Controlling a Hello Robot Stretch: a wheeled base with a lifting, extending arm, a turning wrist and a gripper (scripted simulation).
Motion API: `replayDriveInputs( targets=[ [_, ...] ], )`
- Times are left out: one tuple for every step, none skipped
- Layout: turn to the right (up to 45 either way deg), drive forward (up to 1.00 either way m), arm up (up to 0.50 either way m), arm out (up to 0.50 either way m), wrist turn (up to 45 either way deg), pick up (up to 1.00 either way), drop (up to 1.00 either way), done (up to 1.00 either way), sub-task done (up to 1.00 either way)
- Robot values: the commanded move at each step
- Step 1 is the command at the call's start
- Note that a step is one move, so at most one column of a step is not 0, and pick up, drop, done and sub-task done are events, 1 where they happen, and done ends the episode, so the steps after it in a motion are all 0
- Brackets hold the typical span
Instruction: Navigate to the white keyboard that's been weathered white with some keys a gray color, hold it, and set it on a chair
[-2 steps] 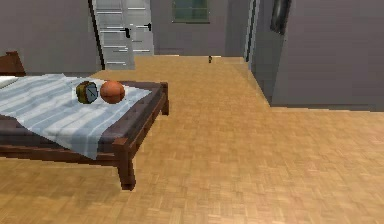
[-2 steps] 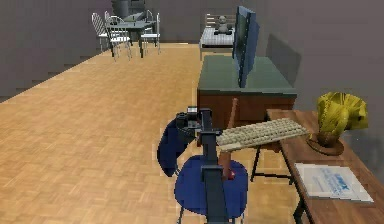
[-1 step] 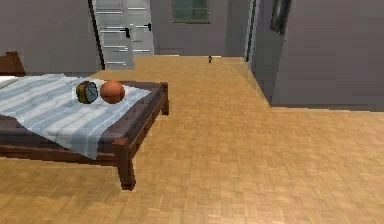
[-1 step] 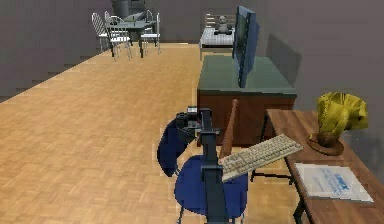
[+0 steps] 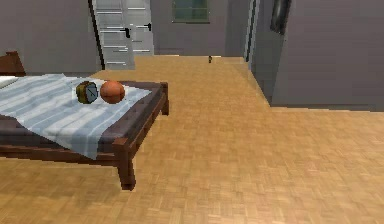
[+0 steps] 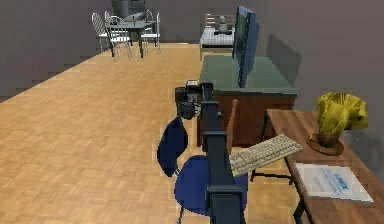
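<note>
One bed [image 5: 146, 117] bearing two touching objects, an orange ball [image 5: 113, 92] and a yellowish alarm clock [image 5: 88, 92], one brown worktop [image 6: 296, 127] with the single pale keyboard [image 6: 265, 155] at its edge beside one blue chair [image 6: 188, 180], and one gripper [image 6: 188, 101] holding nothing over wood-plank floor [image 6: 90, 130] in a grey-walled room.

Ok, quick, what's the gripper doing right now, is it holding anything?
Gripper: it is holding nothing. The white keyboard lies on the desk.
</note>
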Motion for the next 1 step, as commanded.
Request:
replayDriveInputs(
  targets=[
    [0.0, 0.00, 0.00, -0.08, 0.0, 0.00, 0.00, 0.00, 0.00]
  ],
)
